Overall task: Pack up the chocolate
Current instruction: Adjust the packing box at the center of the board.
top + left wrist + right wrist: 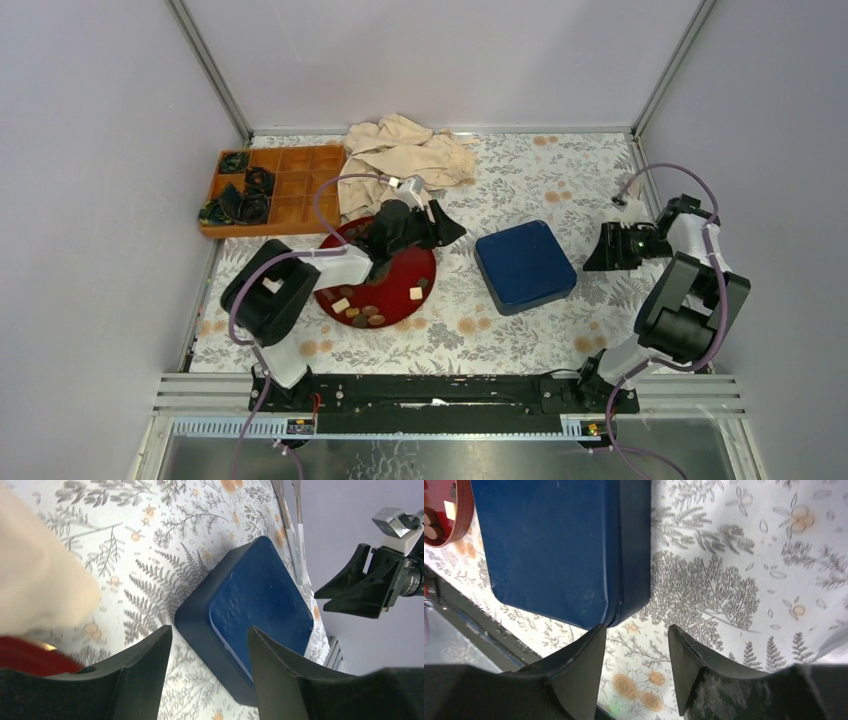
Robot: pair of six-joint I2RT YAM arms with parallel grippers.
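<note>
Looking down on a flower-printed table (560,170), two black robot arms bolted at its near edge. Left of centre, a round red plate (405,278) holding the chocolate (341,305): small loose pieces in brown and cream, lying mostly toward the near rim, none packed yet. Just right of the plate, a closed dark blue box (525,267), lying flat, probably the container meant for the pieces. At the far left, an orange divided tray (300,186), with dark crumpled wrappers (240,200) in some compartments and others bare. Behind the plate, a rumpled beige cloth (405,155).

Reaching out over the far side of the plate, the left gripper (448,228), jaws spread wide and holding nothing, pointed toward the box rather than down at the pieces. From its wrist camera, the box framed between the two fingers (150,665) but well ahead of them.

Facing it from the opposite side, the right gripper (598,250), jaws likewise parted and empty, hovering near the right edge of the box without touching. From its wrist camera, a corner of the box just beyond the fingertips, a seam running along its side.

Likely reason for this two-sided stance: opening the box first, one arm steadying, the other lifting the lid. Cannot tell how tightly that lid sits.
</note>
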